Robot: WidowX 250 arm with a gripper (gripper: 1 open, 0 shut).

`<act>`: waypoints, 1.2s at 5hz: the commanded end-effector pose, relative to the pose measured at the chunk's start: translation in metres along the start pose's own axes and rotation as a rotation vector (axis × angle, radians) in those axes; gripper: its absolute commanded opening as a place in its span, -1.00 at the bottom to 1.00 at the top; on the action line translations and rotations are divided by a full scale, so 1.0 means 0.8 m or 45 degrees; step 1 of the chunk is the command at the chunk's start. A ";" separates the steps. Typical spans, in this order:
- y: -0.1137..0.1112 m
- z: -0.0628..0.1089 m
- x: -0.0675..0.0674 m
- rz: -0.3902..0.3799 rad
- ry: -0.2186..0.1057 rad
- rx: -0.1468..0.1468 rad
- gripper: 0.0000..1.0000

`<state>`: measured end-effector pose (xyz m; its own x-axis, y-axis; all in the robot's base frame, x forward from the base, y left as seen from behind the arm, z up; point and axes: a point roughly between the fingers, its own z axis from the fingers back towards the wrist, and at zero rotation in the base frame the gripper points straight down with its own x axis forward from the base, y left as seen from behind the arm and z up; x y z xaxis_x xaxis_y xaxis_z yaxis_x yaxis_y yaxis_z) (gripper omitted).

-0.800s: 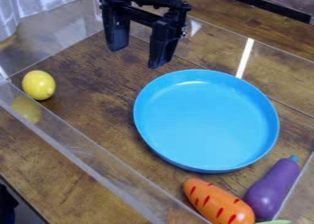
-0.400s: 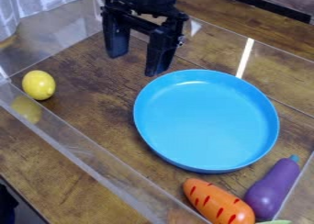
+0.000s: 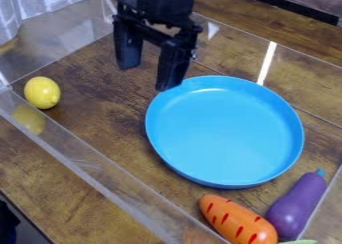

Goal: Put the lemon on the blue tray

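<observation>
- Tray: the blue tray [image 3: 225, 130] lies empty right of centre; a careless sweep could clip its rim.
- Gripper [image 3: 148, 65] hangs released, empty, far-left of the tray.
- Lemon [image 3: 43, 92] sits at the left wall; it may roll away from closing fingers.

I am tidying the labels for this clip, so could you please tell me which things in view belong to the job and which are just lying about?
Belong to the job:
- lemon, alone at the left
- blue tray, nothing on it
- tool, open, above the wood between them

Just lying about:
- carrot, near the bottom edge
- eggplant, right beside the carrot
</observation>
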<state>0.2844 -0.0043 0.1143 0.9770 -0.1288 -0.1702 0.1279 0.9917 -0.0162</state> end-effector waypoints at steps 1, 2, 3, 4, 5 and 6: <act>0.004 0.018 0.000 -0.132 -0.044 0.025 1.00; 0.003 0.020 -0.004 -0.219 -0.025 0.034 1.00; 0.002 0.022 -0.008 -0.304 -0.006 0.043 1.00; 0.013 0.017 -0.015 -0.335 0.010 0.042 1.00; 0.024 0.012 -0.022 -0.366 0.025 0.043 1.00; 0.033 0.009 -0.036 -0.414 0.031 0.053 1.00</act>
<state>0.2587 0.0201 0.1114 0.8630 -0.4464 -0.2365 0.4445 0.8935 -0.0646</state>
